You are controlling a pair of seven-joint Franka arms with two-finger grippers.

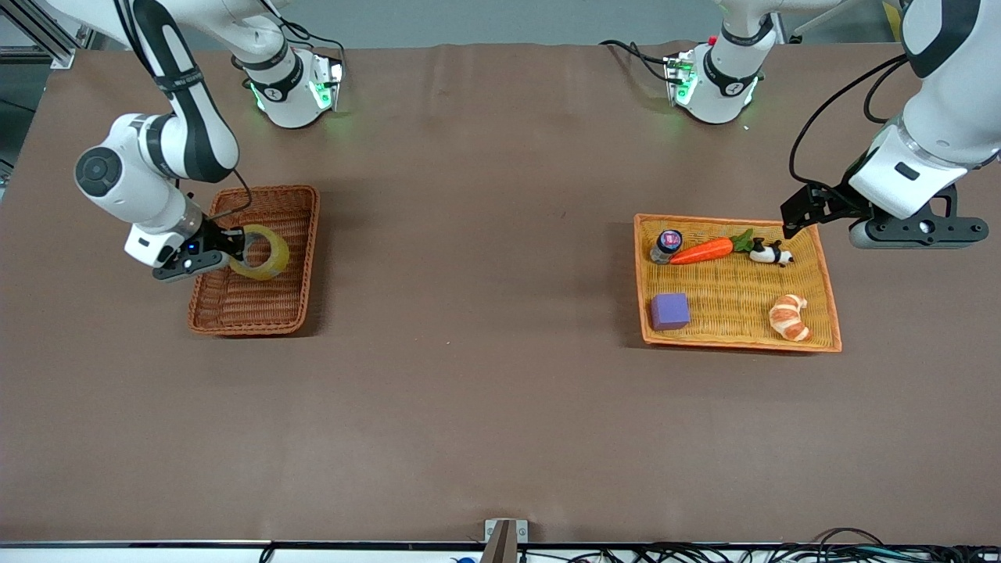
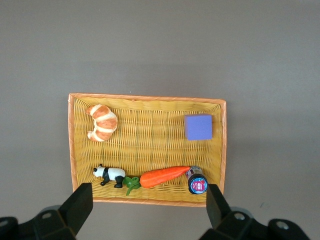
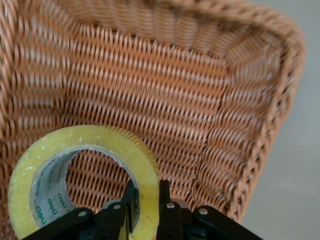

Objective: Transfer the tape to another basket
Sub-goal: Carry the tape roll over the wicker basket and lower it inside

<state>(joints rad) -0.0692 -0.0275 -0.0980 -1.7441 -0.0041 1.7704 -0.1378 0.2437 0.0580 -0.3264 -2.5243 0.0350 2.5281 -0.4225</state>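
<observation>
The yellowish tape roll (image 1: 266,254) is held roughly flat over the reddish-brown wicker basket (image 1: 258,313) at the right arm's end of the table. My right gripper (image 1: 235,244) is shut on the roll's wall, one finger in the hole and one outside. In the right wrist view the tape (image 3: 75,145) sits in the gripper (image 3: 146,192) over the basket's woven floor (image 3: 175,90). My left gripper (image 1: 919,228) waits open and empty, up in the air by the flat yellow tray (image 1: 735,293); its fingers (image 2: 80,205) stand wide apart.
The yellow tray with orange rim (image 2: 150,145) holds a purple cube (image 1: 670,310), a carrot (image 1: 701,251), a toy panda (image 1: 770,252), a croissant (image 1: 790,317) and a small jar (image 1: 667,244). Brown cloth covers the table between the two containers.
</observation>
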